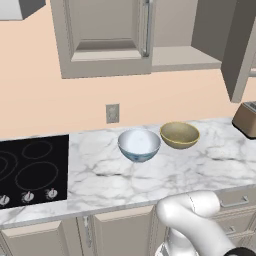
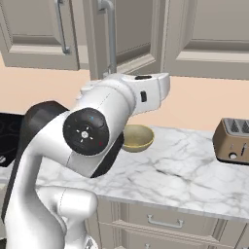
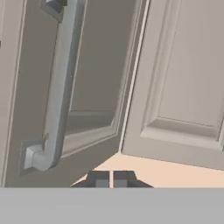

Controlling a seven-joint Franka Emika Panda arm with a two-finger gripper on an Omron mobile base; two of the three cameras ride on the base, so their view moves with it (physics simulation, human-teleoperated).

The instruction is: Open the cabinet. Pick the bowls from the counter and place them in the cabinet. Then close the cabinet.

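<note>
1. We've got a peach wall (image 1: pixel 45 100) with a grey outlet (image 1: pixel 112 113).
2. Black cooktop (image 1: pixel 32 167) on the left (ring marks, knobs).
3. Bronze toaster (image 2: pixel 234 141) far right, taupe drawers (image 2: pixel 165 221) below.

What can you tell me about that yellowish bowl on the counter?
The yellowish-tan bowl is round, plain and smooth, perhaps ceramic, and looks empty. It stands upright on the white marble counter, just right of the white bowl, their rims very close. From the right base view, the arm partly hides it. Nothing grips it.
</note>
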